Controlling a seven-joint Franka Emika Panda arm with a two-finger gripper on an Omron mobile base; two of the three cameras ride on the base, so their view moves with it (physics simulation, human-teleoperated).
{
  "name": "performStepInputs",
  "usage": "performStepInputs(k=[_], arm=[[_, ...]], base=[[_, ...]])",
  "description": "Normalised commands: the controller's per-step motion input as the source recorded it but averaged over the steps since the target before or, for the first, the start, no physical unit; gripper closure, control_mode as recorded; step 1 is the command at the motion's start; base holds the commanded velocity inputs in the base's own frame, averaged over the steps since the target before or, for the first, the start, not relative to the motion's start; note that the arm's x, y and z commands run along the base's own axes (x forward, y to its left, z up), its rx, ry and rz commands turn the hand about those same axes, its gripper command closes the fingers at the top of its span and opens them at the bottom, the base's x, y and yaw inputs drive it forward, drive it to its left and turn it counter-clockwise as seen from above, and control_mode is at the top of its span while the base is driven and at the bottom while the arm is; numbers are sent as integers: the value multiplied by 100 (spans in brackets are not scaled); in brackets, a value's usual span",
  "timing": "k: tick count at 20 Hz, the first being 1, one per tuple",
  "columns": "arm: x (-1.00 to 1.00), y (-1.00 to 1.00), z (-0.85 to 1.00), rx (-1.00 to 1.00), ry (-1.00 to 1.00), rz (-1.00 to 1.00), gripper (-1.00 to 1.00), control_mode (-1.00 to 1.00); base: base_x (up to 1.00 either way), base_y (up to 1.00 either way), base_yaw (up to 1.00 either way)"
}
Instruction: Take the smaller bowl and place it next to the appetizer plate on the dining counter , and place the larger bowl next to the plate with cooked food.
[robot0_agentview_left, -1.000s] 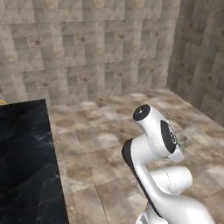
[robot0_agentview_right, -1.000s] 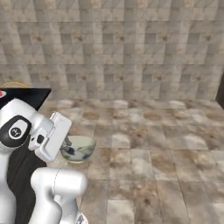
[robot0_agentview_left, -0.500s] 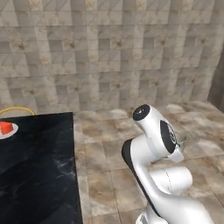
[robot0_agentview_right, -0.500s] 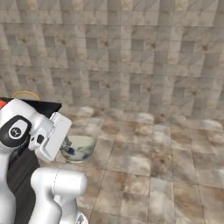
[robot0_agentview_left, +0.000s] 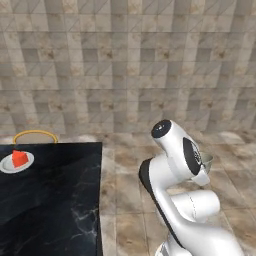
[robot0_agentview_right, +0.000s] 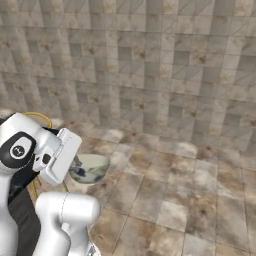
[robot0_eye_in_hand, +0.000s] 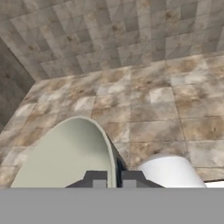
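Smaller bowl, cream ceramic with a plain pale inside, hangs over the tiled floor, its rim pinched in your closed hand. Keep it level while you near the veined black desk; set it beside the appetizer plate with its red wedge.

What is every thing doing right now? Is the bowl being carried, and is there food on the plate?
smaller bowl: held up in the air over the floor, upright, nothing inside.
gripper: jaws shut on the bowl's rim.
appetizer plate: resting on the dining counter, red wedge on it.
dining counter: black marble, the plate sits near its far edge.
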Motion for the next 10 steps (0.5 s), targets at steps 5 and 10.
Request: performStepInputs(k=[5, 10], arm=[[0, 0, 0, 0, 0, 0, 100, 100], [0, 0, 0, 0, 0, 0, 100, 100]], base=[[40, 42, 13], [34, 41, 5]])
